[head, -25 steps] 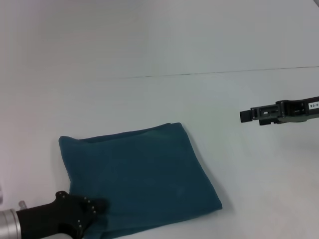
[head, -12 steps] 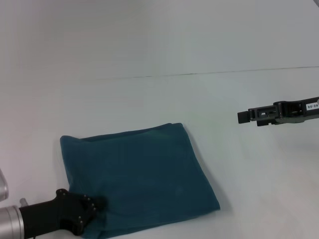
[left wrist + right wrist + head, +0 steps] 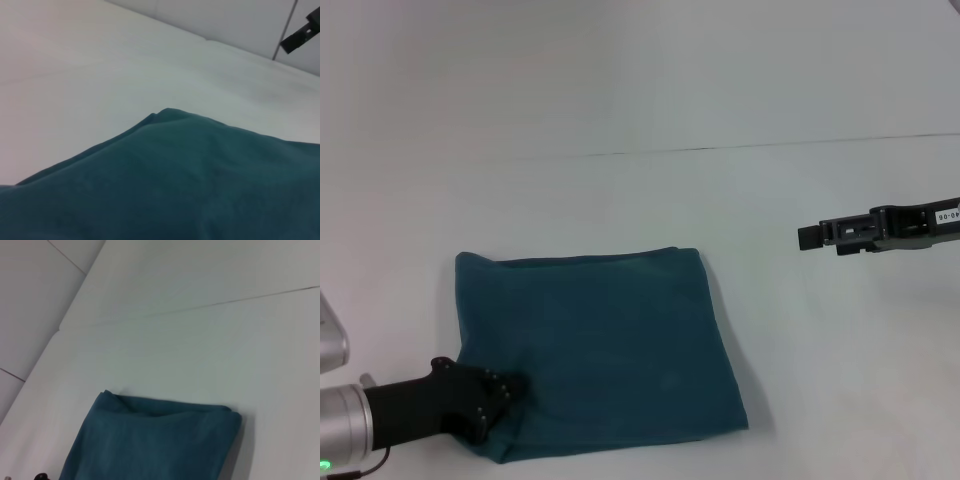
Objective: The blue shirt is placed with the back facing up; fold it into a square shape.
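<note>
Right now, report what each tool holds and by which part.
The left tool sits at the blue shirt's near-left corner; whether it grips cannot be told. The right tool hangs apart, holding nothing.

— What lies on the worktop (image 3: 200, 340)?
— The blue shirt (image 3: 155, 445), folded into a thick, roughly rectangular packet with its plain side up and layered edges showing along one end. It rests flat on the pale worktop.
— Anything beside it?
— A small dark part — too little to identify — peeks in at the picture's edge, just beside one corner of the shirt. A thin dark seam (image 3: 225, 302) crosses the surface well beyond the cloth.
</note>
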